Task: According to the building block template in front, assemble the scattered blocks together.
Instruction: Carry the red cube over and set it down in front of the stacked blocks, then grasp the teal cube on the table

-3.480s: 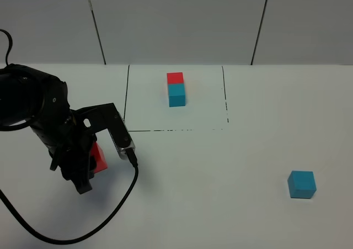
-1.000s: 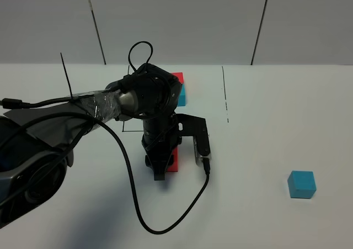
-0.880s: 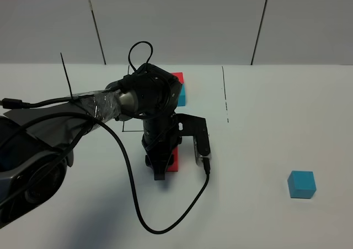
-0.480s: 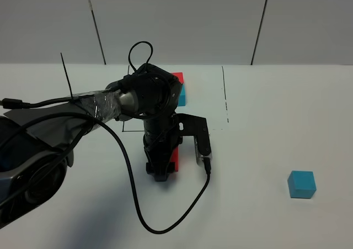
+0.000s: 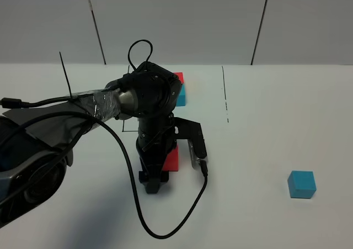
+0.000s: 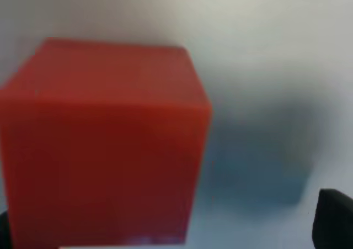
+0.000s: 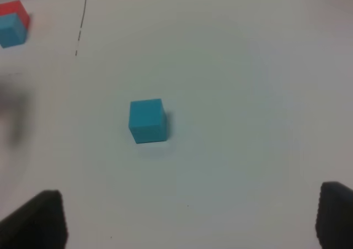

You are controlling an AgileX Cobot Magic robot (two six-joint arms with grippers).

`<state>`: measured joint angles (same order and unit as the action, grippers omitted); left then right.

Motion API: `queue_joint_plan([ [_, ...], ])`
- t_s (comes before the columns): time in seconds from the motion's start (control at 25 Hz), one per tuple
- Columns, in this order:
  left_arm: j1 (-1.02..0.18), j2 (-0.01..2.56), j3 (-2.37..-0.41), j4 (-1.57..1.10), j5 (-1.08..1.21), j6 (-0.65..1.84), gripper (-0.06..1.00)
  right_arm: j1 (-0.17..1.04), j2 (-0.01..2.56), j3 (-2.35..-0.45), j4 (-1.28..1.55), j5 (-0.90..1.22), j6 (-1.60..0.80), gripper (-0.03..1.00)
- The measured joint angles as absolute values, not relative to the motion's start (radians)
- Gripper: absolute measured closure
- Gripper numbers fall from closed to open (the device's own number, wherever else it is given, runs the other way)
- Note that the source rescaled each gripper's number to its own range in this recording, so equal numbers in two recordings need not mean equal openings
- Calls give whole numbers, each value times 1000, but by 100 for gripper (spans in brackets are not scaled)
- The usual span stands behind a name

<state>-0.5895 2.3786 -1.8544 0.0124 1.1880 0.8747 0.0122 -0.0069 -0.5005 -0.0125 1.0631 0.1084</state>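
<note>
We could read no writing, label, brand, number or sign in any view. The red cube (image 6: 105,144), the cyan-blue cube (image 7: 147,120) and the template pair (image 7: 12,21) showed plain faces, and the thin black lines (image 5: 225,94) on the table (image 5: 265,144) formed no characters.

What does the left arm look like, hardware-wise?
Left arm: matte black, with a rounded joint housing, a silver-grey tape wrap, a loose black cable and a silver camera module on a black bracket. A thin black tie sticks up.
</note>
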Motion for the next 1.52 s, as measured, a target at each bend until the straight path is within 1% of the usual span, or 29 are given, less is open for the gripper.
queue_joint_plan([
  [0.08,-589,2365,-1854,12,1188,834,-3,12,-7,-500,-12,1063,108,16],
  [0.24,-589,2299,-1854,11,1188,719,4,12,-7,-500,-12,1063,107,16],
  [0.4,-573,2240,-1854,6,1188,542,16,12,-7,-500,-12,1063,107,16],
  [0.48,-543,2220,-1854,0,1188,451,22,12,-7,-500,-12,1063,107,16],
  [0.56,-502,2199,-1854,0,1188,356,25,12,-7,-500,-12,1063,107,16],
  [0.76,-374,2108,-1792,5,1188,205,26,12,-7,-500,-12,1063,108,16],
  [0.88,-294,2014,-1705,6,1188,174,26,12,-7,-500,-12,1063,108,16],
  [1.04,-179,1847,-1539,7,1188,156,26,12,-7,-500,-12,1063,108,16],
  [1.32,12,1424,-1203,9,1121,73,26,12,-7,-500,-12,1063,108,16],
  [1.4,41,1269,-1112,17,1085,45,26,12,-7,-500,-12,1063,108,16],
  [1.52,48,1069,-984,24,1070,25,27,12,-7,-500,-12,1063,108,16],
])
